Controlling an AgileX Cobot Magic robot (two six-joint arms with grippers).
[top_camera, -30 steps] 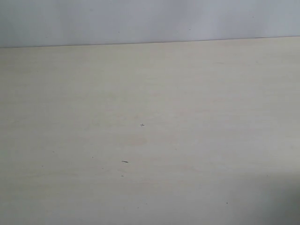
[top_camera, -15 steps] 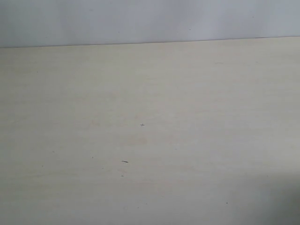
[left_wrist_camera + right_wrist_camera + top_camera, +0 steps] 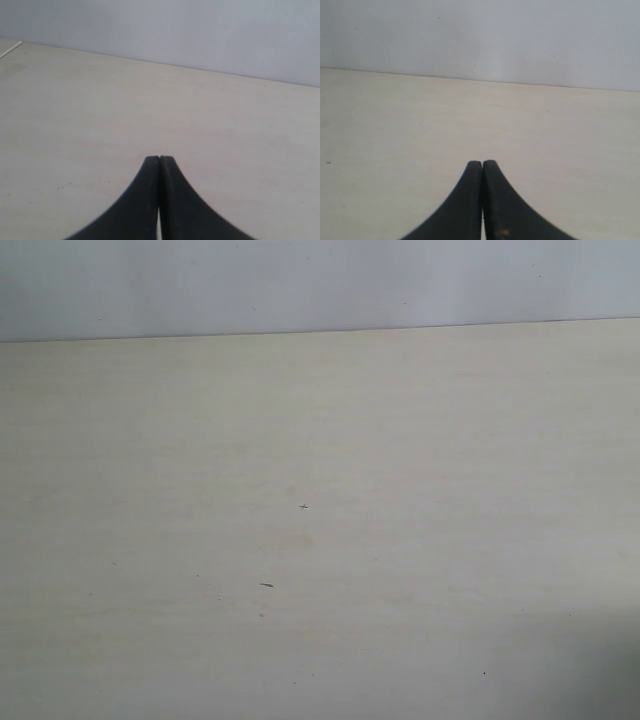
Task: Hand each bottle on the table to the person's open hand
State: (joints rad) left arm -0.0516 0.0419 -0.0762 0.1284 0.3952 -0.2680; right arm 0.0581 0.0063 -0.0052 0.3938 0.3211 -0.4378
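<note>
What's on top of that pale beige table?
Only tiny dark specks on the pale beige tabletop; nothing else shows. The black left gripper and right gripper each hide a patch.

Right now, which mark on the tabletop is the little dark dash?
Start on the pale beige table, slightly left of centre in the exterior view. The dash sits below a tiny cross-shaped speck; it alone is a short line, not a dot.

Matt pale wood-grain table (image 3: 420, 460); smooth black fingers (image 3: 150, 200).
</note>
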